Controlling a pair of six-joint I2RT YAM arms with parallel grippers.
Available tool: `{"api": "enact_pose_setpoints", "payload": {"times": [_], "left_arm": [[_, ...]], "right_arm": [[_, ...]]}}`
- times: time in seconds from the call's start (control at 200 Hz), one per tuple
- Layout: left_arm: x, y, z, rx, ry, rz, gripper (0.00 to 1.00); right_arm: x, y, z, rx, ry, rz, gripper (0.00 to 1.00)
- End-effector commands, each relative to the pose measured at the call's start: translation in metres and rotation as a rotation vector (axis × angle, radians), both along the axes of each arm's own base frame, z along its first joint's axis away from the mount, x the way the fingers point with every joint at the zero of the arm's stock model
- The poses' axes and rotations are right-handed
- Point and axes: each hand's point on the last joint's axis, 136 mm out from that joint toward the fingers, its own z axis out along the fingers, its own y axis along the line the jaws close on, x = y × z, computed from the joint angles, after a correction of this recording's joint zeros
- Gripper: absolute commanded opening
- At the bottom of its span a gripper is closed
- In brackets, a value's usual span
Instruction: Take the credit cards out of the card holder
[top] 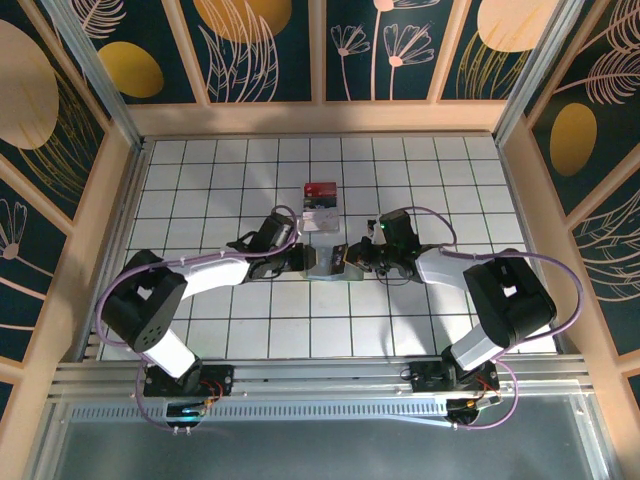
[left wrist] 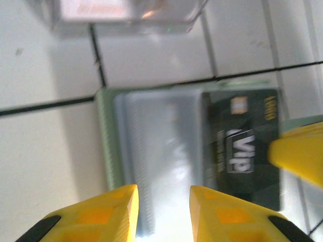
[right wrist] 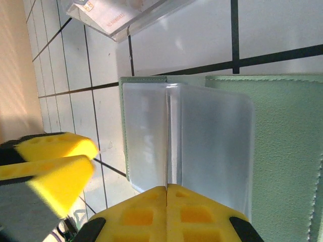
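Observation:
The card holder point(top: 325, 262) lies open on the white tiles between my two grippers, pale green with clear plastic sleeves point(left wrist: 161, 141). One dark credit card point(left wrist: 242, 146) marked VIP sits inside a sleeve on the holder's right half in the left wrist view. My left gripper point(left wrist: 164, 212) hovers over the clear sleeve with its jaws apart and nothing between them. My right gripper point(right wrist: 166, 189) is shut on the edge of a clear sleeve leaf point(right wrist: 202, 146) that stands up from the green cover point(right wrist: 287, 151). The left gripper's yellow fingers point(right wrist: 50, 161) show at the left of the right wrist view.
A small box with a red top point(top: 321, 205) stands just behind the holder; its clear side point(right wrist: 121, 15) is close to both wrists. Wooden walls point(top: 100, 250) frame the tiled table on the left, right and back.

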Motion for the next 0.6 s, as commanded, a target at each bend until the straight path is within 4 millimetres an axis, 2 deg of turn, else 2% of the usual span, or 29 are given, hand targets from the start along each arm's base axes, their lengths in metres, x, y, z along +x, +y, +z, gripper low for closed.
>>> {"api": "enact_pose_setpoints", "payload": {"times": [0.0, 0.215, 0.235, 0.265, 0.4, 0.596], "left_arm": [[0.006, -0.012, 0.014, -0.023, -0.038, -0.046, 0.31], [0.002, -0.034, 0.001, -0.010, -0.031, -0.134, 0.26], [0.000, -0.035, -0.010, 0.007, -0.011, -0.141, 0.26], [-0.001, -0.037, -0.014, 0.012, -0.005, -0.150, 0.25], [-0.007, -0.046, -0.027, 0.012, 0.023, -0.191, 0.21], [-0.012, -0.048, -0.039, 0.018, 0.050, -0.209, 0.19]], "right_arm": [[0.010, 0.002, 0.011, -0.004, -0.038, -0.001, 0.00], [0.012, 0.004, 0.010, -0.001, -0.032, -0.002, 0.00], [0.012, 0.004, 0.010, -0.002, -0.032, -0.002, 0.00], [0.012, 0.005, 0.010, -0.002, -0.032, -0.003, 0.00], [0.012, 0.008, 0.009, 0.000, -0.029, 0.001, 0.07], [0.013, 0.015, 0.006, 0.005, -0.022, 0.010, 0.14]]}}
